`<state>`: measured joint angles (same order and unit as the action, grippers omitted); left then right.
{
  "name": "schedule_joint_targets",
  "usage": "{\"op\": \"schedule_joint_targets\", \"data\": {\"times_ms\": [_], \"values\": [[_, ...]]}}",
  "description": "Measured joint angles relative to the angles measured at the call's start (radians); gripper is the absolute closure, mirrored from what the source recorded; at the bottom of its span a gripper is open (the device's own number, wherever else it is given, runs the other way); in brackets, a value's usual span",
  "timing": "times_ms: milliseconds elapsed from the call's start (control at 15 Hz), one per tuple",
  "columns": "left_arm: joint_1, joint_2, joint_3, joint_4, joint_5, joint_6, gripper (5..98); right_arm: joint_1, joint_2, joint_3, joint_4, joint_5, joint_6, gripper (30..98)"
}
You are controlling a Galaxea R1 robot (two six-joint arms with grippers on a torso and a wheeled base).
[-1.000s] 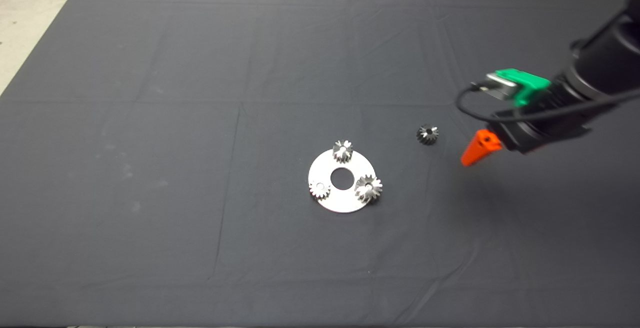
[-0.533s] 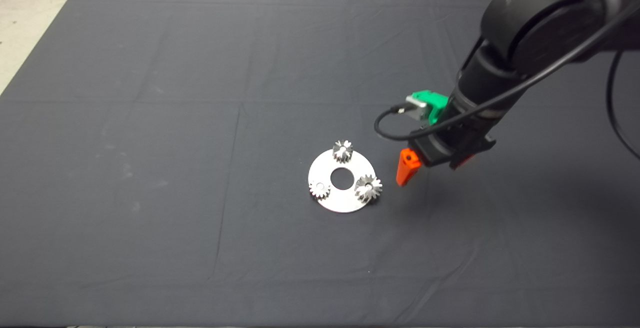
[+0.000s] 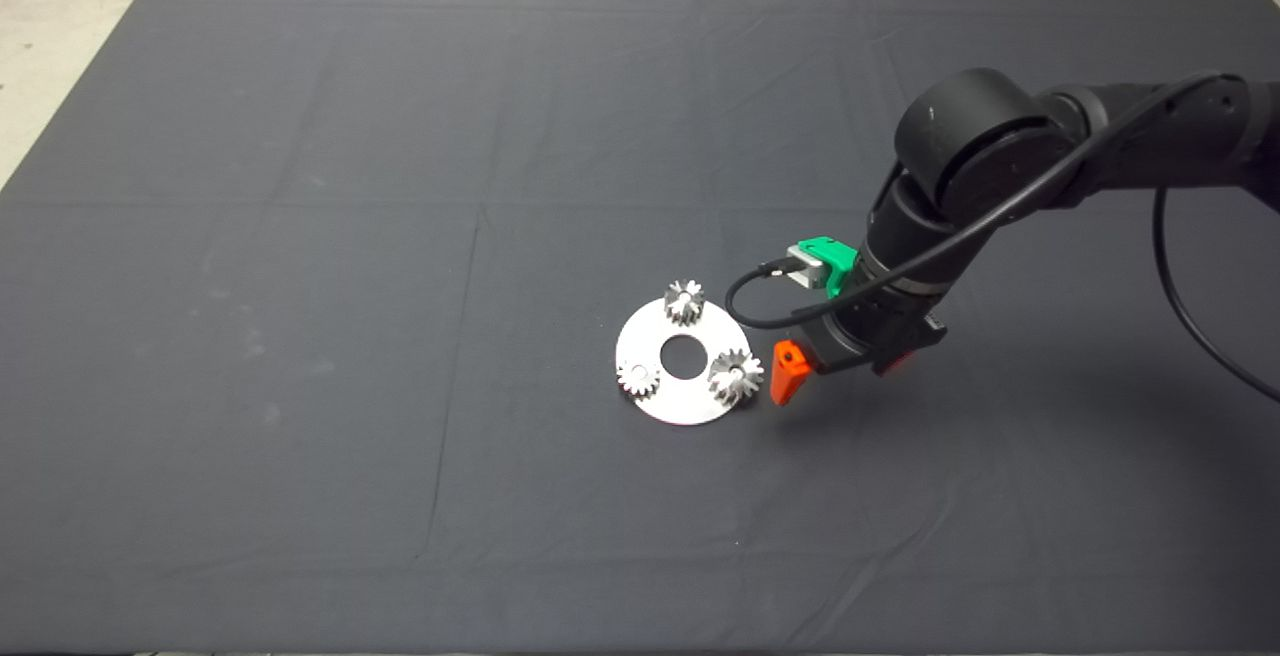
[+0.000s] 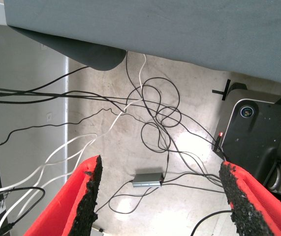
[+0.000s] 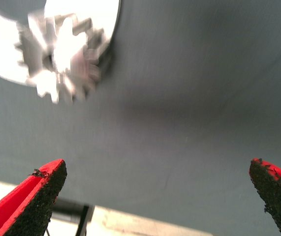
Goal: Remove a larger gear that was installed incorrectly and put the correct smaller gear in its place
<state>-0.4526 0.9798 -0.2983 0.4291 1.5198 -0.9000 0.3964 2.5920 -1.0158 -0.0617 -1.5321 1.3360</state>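
Note:
A white round plate [image 3: 678, 408] lies mid-mat with three steel gears on it. The larger gear [image 3: 736, 376] sits on the plate's right edge. Two small look-alike gears rest at its top [image 3: 684, 302] and left [image 3: 638, 377]. The loose smaller gear is hidden under the right arm. My right gripper [image 3: 835, 386] hangs low just right of the larger gear, open, its near finger [image 3: 789, 384] close beside the gear. The right wrist view shows the larger gear [image 5: 61, 54] on the plate [image 5: 93, 12], ahead of the wide-apart fingers [image 5: 37, 196].
The black right arm [image 3: 1000, 166] reaches in over the mat's right half. My left gripper [image 4: 162, 196] is parked off the mat, open, looking at floor cables [image 4: 145, 118] and a black robot base [image 4: 258, 137].
The right arm has swung in from the right edge and dropped toward the plate. It now covers the loose gear that lay to the plate's upper right.

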Motion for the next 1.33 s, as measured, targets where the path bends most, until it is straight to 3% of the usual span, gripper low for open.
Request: {"op": "schedule_joint_targets", "data": {"times_ms": [733, 867, 1333], "values": [[0.0, -0.006, 0.0, 0.0, -0.013, -0.01, 43.9, 0.016, 0.168, -0.008, -0.16, 0.006, 0.001, 30.8], [0.0, -0.006, 0.0, 0.0, -0.027, -0.012, 43.9, 0.002, 0.17, -0.043, -0.181, 0.001, 0.0, 30.8], [0.0, -0.014, 0.0, 0.0, -0.031, -0.016, 43.9, -0.094, 0.218, -0.171, -0.225, 0.001, -0.025, 30.8]]}}
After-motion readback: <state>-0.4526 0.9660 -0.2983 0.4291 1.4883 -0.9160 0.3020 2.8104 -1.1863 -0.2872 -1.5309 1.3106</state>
